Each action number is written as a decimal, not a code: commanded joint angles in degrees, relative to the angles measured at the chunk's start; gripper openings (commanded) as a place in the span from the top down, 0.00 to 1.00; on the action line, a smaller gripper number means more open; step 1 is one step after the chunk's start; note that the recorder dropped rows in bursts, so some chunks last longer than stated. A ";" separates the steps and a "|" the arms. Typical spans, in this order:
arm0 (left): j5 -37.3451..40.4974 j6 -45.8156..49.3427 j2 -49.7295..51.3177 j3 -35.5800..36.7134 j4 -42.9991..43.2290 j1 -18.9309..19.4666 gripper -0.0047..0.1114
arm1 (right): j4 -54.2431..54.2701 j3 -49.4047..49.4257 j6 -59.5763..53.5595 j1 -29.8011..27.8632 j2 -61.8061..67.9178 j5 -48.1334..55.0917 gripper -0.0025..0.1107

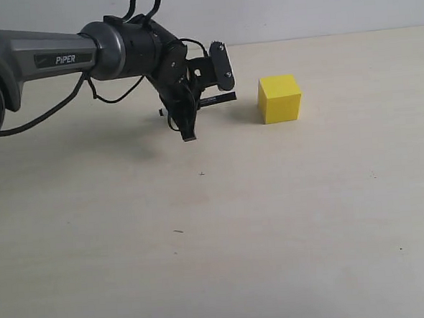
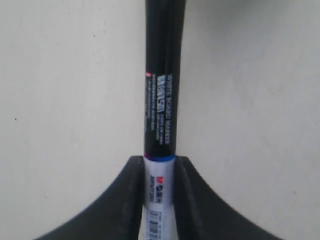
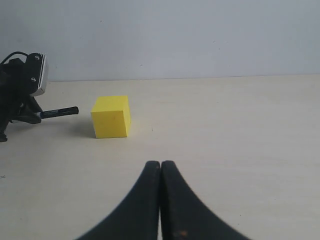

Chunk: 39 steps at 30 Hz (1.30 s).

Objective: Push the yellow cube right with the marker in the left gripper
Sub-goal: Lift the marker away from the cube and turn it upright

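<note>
**Exterior view.** The left gripper (image 1: 194, 106) is hanging over the table (image 1: 274, 234) on the end of a grey-and-black arm (image 1: 47, 59) that is reaching in from the left. It is gripping the marker (image 1: 219, 98), which is sticking out roughly level to the right, toward the cube (image 1: 279, 99). The cube is sitting flat on the table just right of the marker's black tip. It is near the tip but apart from it, with a strip of bare table showing between them. It is lying toward the far side of the table, not far from the wall (image 1: 296, 10). Whether the marker is touching the table cannot be told here.

**Left wrist view.** Two black fingers (image 2: 125, 200) are pressing on the marker's white barrel from either side, so the jaws are clamped on it. The long black part with pale print is running out beyond the fingertips over bare table.

**Right wrist view.** The right gripper (image 3: 160, 167) is facing the cube across the table, well apart from it. Its fingertips are pressing together with nothing between them. Beyond, the marker's black end is pointing at one side face of the cube, near it but not touching. The left gripper is showing behind the marker, and the wall is rising behind the table.
</note>
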 commanded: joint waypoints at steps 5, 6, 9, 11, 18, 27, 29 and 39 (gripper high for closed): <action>-3.87 -0.71 3.18 -3.11 -1.98 -5.04 0.96 | -0.27 0.27 -0.03 -0.27 -0.32 -0.13 0.98; -3.87 -0.71 3.76 -3.59 -1.98 -5.59 0.96 | -0.27 0.27 -0.03 -0.27 -0.32 -0.13 0.98; -3.30 -4.10 4.08 -4.96 -1.41 -6.03 0.96 | -0.27 0.27 -0.03 -0.27 -0.32 -0.13 0.98; -2.17 -4.10 3.84 -4.96 -0.99 -5.89 0.96 | -0.27 0.27 -0.03 -0.27 -0.32 -0.13 0.98; 5.82 -4.10 3.83 -4.96 0.53 -3.77 0.96 | -0.27 0.27 -0.03 -0.27 -0.32 -0.13 0.98; 16.79 -8.61 0.34 -4.96 1.67 -3.01 0.96 | -0.27 0.27 -0.03 -0.27 -0.32 -0.13 0.98; 20.90 -10.11 -1.54 -4.96 1.55 -3.01 0.96 | -0.27 0.27 -0.03 -0.27 -0.32 -0.13 0.98; 36.75 -15.66 -9.16 -4.71 -3.21 -3.01 0.96 | -0.25 0.27 -0.03 -0.27 -0.32 -0.24 0.98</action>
